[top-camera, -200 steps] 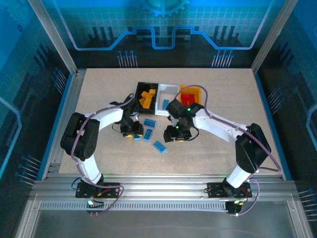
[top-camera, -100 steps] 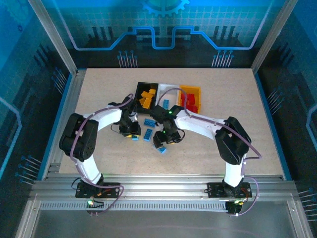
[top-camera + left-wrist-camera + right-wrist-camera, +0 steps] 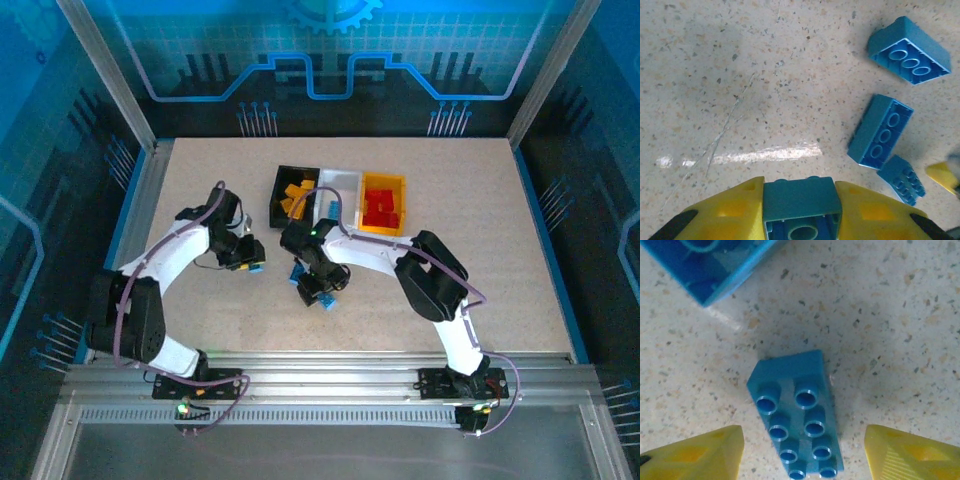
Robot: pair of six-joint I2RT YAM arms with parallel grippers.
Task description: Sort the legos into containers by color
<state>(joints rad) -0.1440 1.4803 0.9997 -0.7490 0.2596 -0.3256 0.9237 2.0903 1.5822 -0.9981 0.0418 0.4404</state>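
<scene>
The blue brick (image 3: pixel 801 200) pinched in the left hand (image 3: pixel 801 220) runs off the bottom edge of its wrist view, a yellow shape (image 3: pixel 943 176) at that view's right edge is too blurred to name, and the right wrist view's top edge clips a second blue brick (image 3: pixel 707 262).

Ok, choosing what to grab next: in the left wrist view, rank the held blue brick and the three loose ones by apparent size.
1. Held brick: largest, though nearest the camera, so unsure.
2. Upper-right brick and middle brick: look alike.
3. Lower-right brick: smallest.
</scene>
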